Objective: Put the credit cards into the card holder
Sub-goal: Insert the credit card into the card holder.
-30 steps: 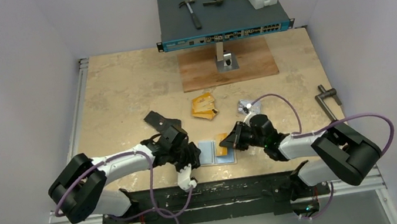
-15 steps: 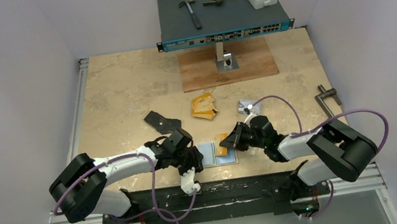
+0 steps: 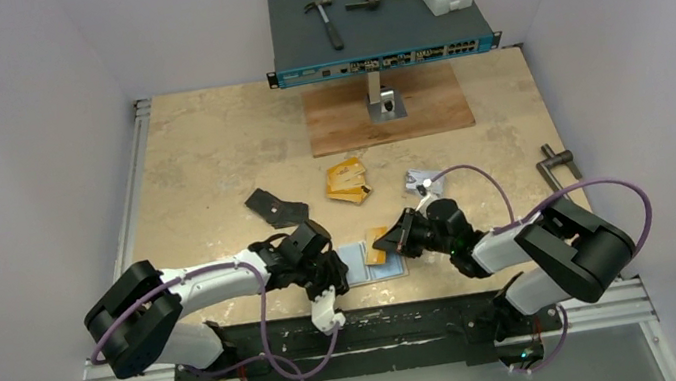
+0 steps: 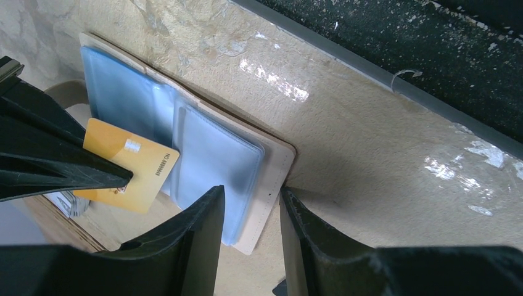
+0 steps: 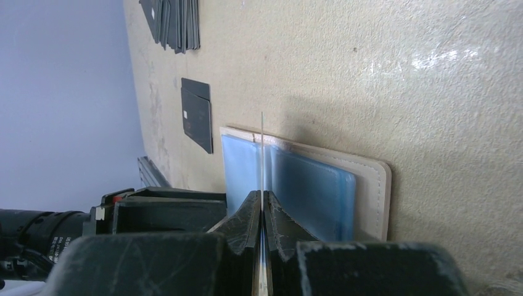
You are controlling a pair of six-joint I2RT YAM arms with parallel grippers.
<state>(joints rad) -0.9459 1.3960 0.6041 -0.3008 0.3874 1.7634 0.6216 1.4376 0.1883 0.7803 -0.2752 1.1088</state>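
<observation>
Credit card (image 4: 132, 169) edge-on in clamped right end effector (image 5: 263, 196) over card holder (image 5: 370, 185); left end effector (image 4: 250, 198) parted.

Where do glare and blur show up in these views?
Left wrist: white glare patches on the table, left pincer soft up close. Right wrist: glare on the table upper right, right pincer blurred around the edge-on gold card. Top external: evenly lit, sharp.

free: table (image 3: 198, 161) far-left | blocked: card holder (image 3: 355, 261); left hand (image 4: 251, 195) at edge, right hand (image 5: 262, 200), credit card (image 4: 129, 166) above
</observation>
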